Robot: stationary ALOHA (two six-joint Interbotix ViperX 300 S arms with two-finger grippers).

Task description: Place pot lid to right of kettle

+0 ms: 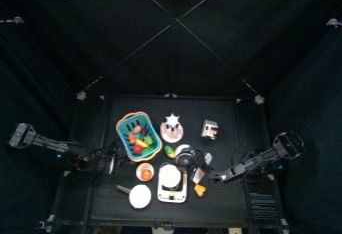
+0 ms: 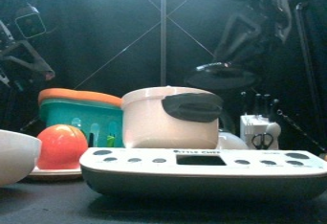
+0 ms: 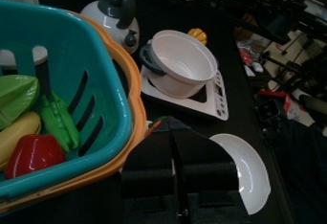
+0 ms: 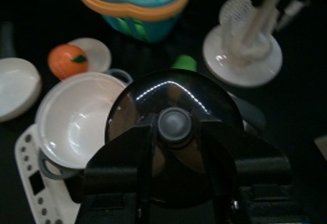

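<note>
Lid [image 4: 173, 123] clamped in right gripper [image 4: 173, 170], lifted just beside white pot [image 4: 79, 118]. Kettle [image 3: 113, 8] apparently beyond pot; placement to its right not yet done. Left jaws unreadable.

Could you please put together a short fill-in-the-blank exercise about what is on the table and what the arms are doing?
1. The gripper clamping the dark pot lid belongs to the ____ arm.
2. The uncovered pot on the flat appliance is ____ in colour.
3. The toy vegetables lie in a teal ____.
Missing words: right; white; basket.
</note>
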